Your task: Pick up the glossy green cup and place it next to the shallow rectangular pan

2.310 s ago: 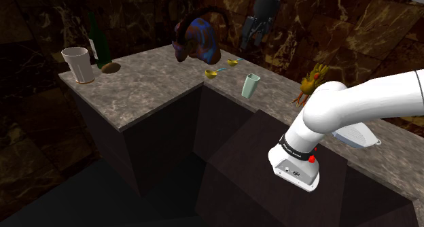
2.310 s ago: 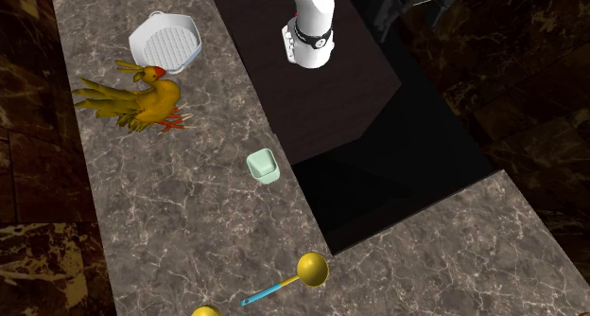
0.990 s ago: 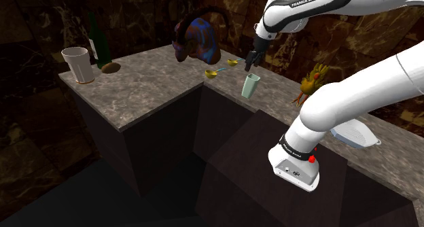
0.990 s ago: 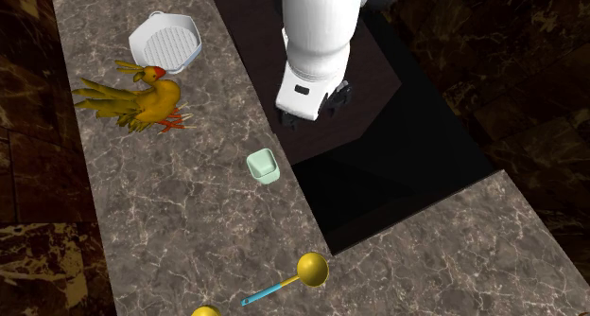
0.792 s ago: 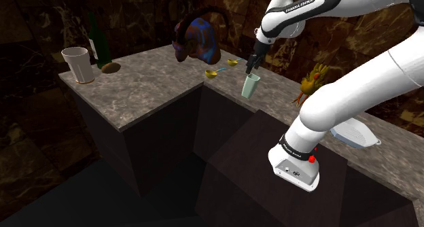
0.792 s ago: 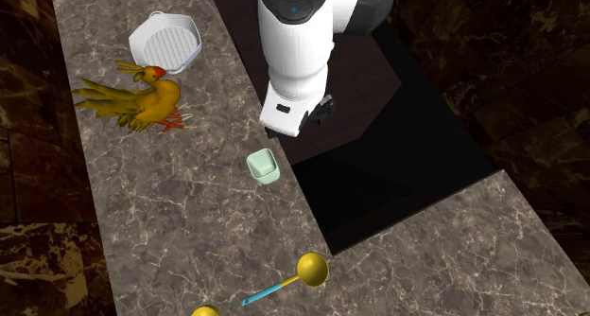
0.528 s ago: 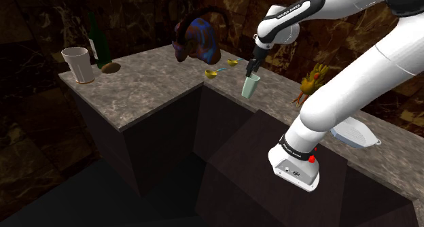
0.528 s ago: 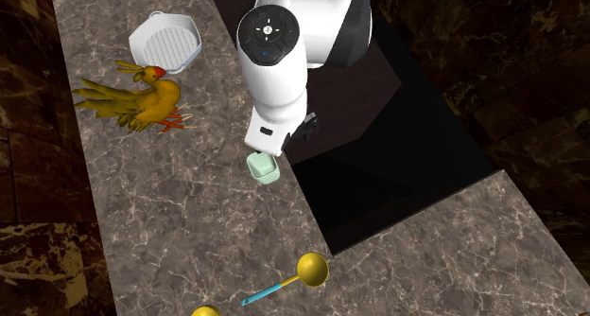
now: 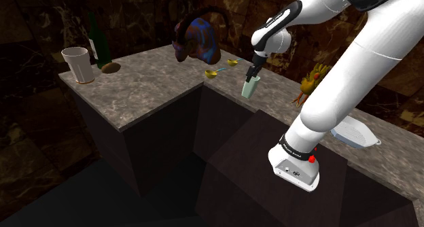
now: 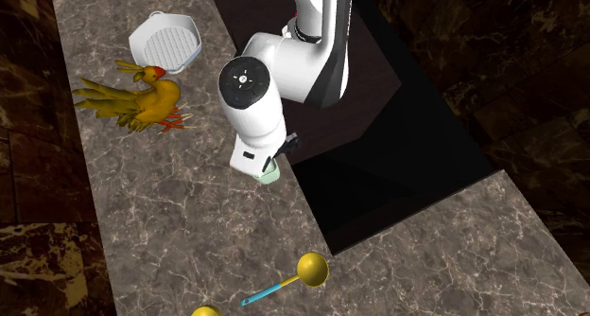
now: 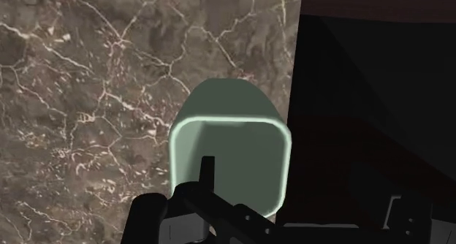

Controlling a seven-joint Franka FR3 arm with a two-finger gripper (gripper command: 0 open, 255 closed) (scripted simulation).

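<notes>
Arm base sits on dark stand (image 9: 248,154). White ribbed pan (image 10: 165,40) lies on table (image 10: 189,238), at the shoulder view's right. Yellow bird figure (image 10: 142,98) stands just beside the pan. Pale green cup (image 11: 230,133) stands upright at the table edge by the stand, well apart from the pan. Claw (image 9: 253,72) is right at the cup's rim with fingers spread; can't tell if they touch it. Past the cup lies a yellow spoon (image 10: 307,270) with a blue handle. Farthest: blue-red object (image 9: 197,39), dark bottle (image 9: 95,35), white tumbler (image 9: 78,64).
</notes>
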